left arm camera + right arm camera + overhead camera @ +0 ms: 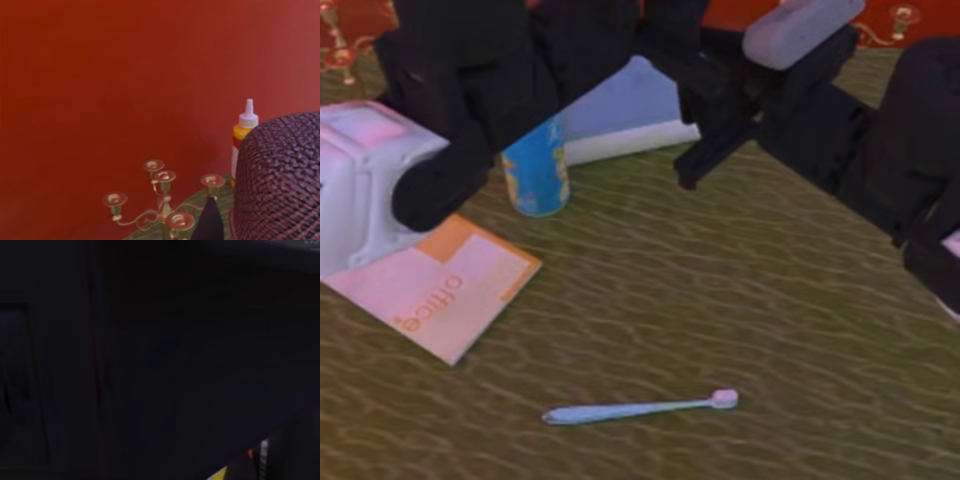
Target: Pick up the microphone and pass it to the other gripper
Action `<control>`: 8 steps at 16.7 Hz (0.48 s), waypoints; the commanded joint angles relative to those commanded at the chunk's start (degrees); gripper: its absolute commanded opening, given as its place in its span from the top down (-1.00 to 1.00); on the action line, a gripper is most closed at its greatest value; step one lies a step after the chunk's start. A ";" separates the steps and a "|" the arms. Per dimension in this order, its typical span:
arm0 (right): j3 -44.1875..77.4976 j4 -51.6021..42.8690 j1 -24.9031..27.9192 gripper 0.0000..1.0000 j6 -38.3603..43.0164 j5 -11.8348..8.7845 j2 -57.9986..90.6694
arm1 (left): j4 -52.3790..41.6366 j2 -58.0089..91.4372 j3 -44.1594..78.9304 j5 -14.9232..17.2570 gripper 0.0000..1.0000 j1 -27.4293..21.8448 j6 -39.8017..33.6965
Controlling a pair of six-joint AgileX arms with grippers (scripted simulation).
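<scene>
Here the microphone can be made out in the left wrist view; from above it is probably hidden between the two arms, which are raised close together over the far side of the tabletop (740, 300). The right gripper (695, 165) reaches toward the left arm (470, 110), but whether its fingers are spread or pinching cannot be told, and the left gripper is not seen clearly. The right wrist view is dark. For a clean handover, the receiving fingers should be closed on the handle before the giving ones are released. The toothbrush (640, 408) lies untouched at the near edge.
</scene>
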 joint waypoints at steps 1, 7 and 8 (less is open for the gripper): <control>0.00 0.00 0.00 1.00 0.00 0.00 0.00 | 0.00 0.00 0.00 0.00 1.00 0.00 0.00; 0.00 0.00 0.00 0.85 0.00 0.00 0.00 | 0.00 0.00 0.00 0.00 1.00 0.00 0.00; 0.00 0.00 0.00 0.70 0.00 0.00 0.00 | 0.00 0.00 0.00 0.00 1.00 0.00 0.00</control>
